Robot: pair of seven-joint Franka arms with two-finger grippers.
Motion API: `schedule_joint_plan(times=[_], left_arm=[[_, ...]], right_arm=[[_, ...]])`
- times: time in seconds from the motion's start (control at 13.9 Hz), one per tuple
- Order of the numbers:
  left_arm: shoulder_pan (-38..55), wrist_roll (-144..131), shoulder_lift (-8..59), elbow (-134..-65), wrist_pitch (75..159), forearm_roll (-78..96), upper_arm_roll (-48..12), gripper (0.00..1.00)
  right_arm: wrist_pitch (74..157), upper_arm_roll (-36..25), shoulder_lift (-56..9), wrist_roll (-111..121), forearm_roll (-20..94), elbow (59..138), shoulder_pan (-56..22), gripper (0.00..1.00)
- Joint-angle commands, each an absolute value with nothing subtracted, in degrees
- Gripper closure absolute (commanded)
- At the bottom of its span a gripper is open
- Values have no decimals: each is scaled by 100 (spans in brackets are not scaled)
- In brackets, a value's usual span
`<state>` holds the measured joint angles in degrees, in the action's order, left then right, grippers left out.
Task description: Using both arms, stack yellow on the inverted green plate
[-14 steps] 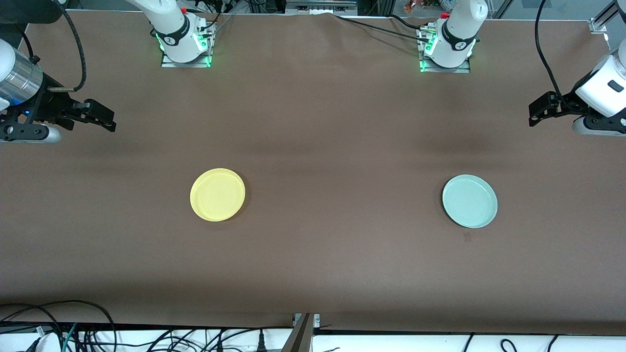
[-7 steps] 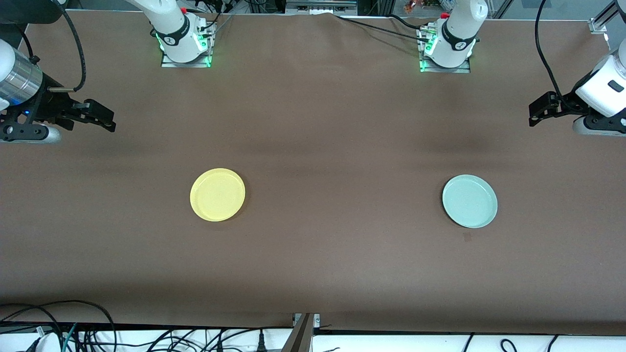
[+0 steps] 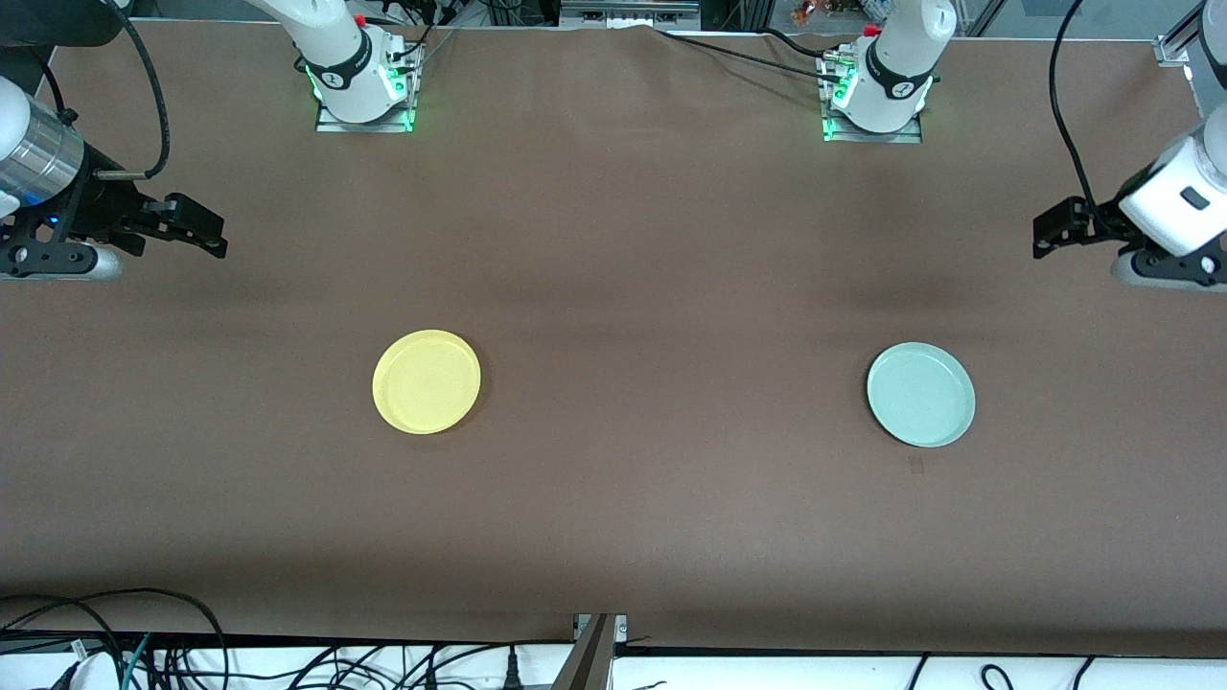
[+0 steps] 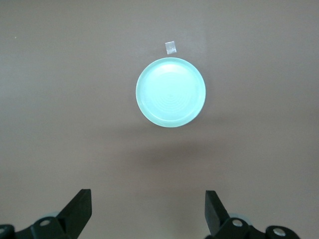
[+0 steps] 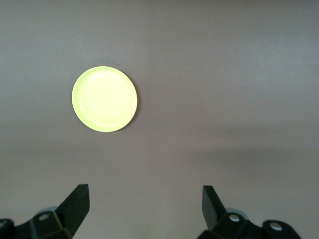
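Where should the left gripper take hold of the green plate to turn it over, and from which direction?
Probably the raised rim. The green plate lies flat, rim up, alone on the table, so only its edge offers a pinch. The open left gripper could descend from above, one finger inside the rim, one outside.

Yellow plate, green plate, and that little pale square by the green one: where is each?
Yellow plate [image 3: 427, 381]: front view, middle of its face.
Green plate [image 3: 920, 394]: front view, middle of its face.
Pale square [image 4: 171, 47]: left wrist view, its middle, on the table just clear of the green plate's rim.
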<state>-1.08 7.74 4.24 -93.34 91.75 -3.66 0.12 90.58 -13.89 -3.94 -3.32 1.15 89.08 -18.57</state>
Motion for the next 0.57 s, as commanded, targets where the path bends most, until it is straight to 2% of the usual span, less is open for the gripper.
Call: schedule_joint_plan(times=[0.0,0.5], left_arm=[[-343,1492,1316,-8666,9105,-220,9,0],[-554,2733,2828,-8736,10783,-246,9,0]], right_arm=[[8930,-1380,-509,157,26,8789,-1811,0],[8764,-1389,-519,149,290,8824,-1846,0]])
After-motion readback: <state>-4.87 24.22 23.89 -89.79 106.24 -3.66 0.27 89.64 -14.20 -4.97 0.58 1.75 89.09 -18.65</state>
